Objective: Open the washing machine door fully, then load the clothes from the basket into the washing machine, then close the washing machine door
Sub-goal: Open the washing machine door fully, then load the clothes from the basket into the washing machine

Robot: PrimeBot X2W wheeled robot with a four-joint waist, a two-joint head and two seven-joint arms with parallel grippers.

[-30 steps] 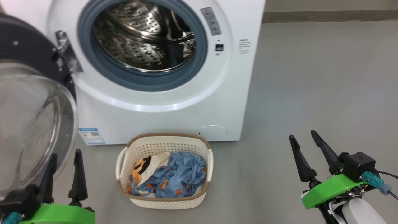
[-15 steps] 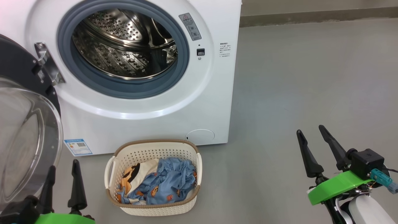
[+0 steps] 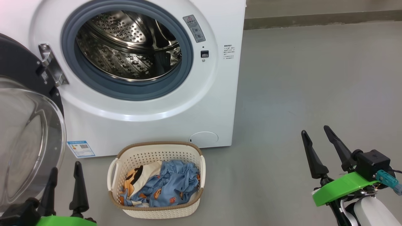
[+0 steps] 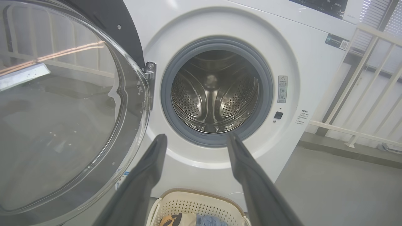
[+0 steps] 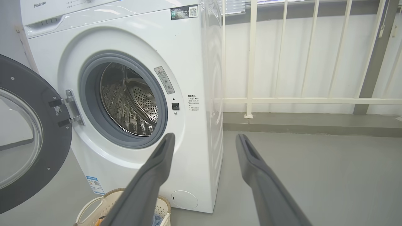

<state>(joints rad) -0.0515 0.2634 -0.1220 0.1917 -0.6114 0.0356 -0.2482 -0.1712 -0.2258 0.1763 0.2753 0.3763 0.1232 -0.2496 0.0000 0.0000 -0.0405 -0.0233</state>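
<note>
The white washing machine [image 3: 150,125] stands ahead with its steel drum [image 3: 125,47] bare inside the grey ring. Its door [image 3: 28,138] hangs swung out to the left, glass bowl facing me; it appears again as the door [image 4: 62,103] and the door [image 5: 28,135]. On the floor before the machine sits the cream basket [image 3: 157,208] holding the light-blue and cream clothes [image 3: 166,185]. My left gripper [image 3: 65,171] is open at the lower left, beside the door glass. My right gripper [image 3: 315,132] is open at the lower right, well right of the basket, holding nothing.
Grey floor [image 3: 314,78] spreads to the right of the machine. A white railing [image 5: 301,100] on a low kerb runs behind it. The basket's rim [image 4: 201,196] lies just below my left fingers in the left wrist view.
The head camera has shifted, so machine and basket sit further left and lower than a second ago. Both grippers stay open; the right one sits slightly further right.
</note>
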